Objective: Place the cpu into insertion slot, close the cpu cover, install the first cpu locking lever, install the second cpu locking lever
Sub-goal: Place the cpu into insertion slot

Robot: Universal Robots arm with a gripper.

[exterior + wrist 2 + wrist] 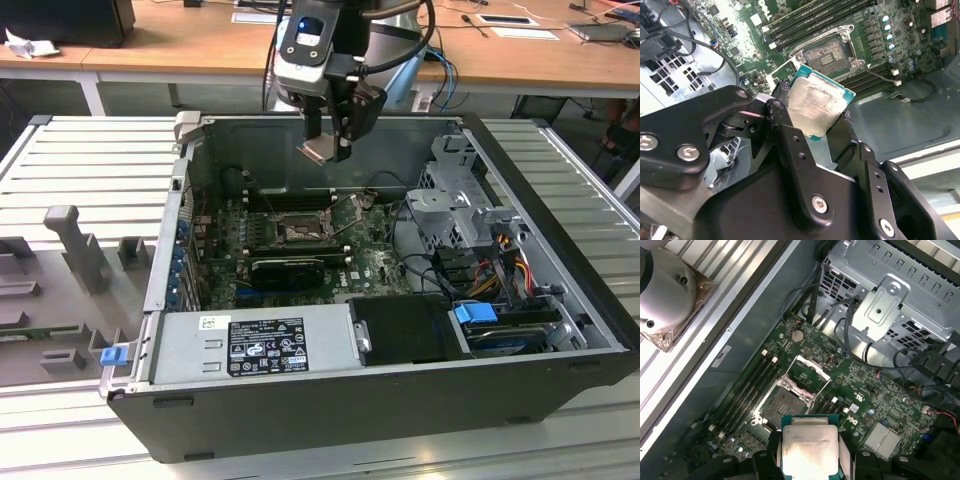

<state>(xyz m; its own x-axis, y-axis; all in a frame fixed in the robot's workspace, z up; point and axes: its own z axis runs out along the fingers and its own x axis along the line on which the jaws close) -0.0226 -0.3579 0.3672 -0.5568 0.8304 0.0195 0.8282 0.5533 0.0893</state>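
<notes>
Our jaws pinch the cpu (817,107) by its edges, up over the case (350,410), well above the open insertion slot (827,52). Risk imo: chip looks tilted, so it could seat skewed & bend socket pins, or slip from a thin edge hold.

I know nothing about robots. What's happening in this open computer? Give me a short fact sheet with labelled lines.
Hand: in the air over the open computer case, shut on the cpu
Cpu: gripped by opposite edges, grey metal top smeared, not yet in the board
Insertion slot: empty, on the green motherboard inside the case
Cpu cover: swung open, off the slot
Work so far: cpu picked up and held above the board; nothing seated
</notes>
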